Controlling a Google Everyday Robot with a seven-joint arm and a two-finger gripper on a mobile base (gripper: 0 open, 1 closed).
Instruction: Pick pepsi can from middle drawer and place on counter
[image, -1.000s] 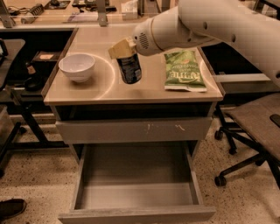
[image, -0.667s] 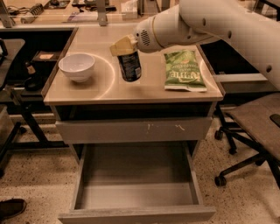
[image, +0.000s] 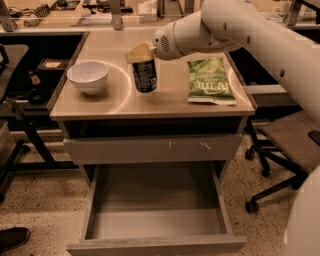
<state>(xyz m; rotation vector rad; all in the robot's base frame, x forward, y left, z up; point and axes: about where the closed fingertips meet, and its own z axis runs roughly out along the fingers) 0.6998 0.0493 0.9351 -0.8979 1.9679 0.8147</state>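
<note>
The pepsi can (image: 145, 76) stands upright on the tan counter (image: 115, 102), near its middle, between a white bowl and a green bag. My gripper (image: 139, 52) is right at the can's top and hides its silver lid; my white arm reaches in from the upper right. The middle drawer (image: 155, 222) is pulled wide open below, and its grey floor is bare.
A white bowl (image: 88, 76) sits on the counter's left side and a green snack bag (image: 210, 81) on its right. A closed grey drawer front with white scuffs (image: 152, 148) is under the counter. An office chair (image: 280, 145) stands at right and a cluttered workbench (image: 75, 20) behind.
My gripper and arm have shifted slightly. The can has moved slightly with them.
</note>
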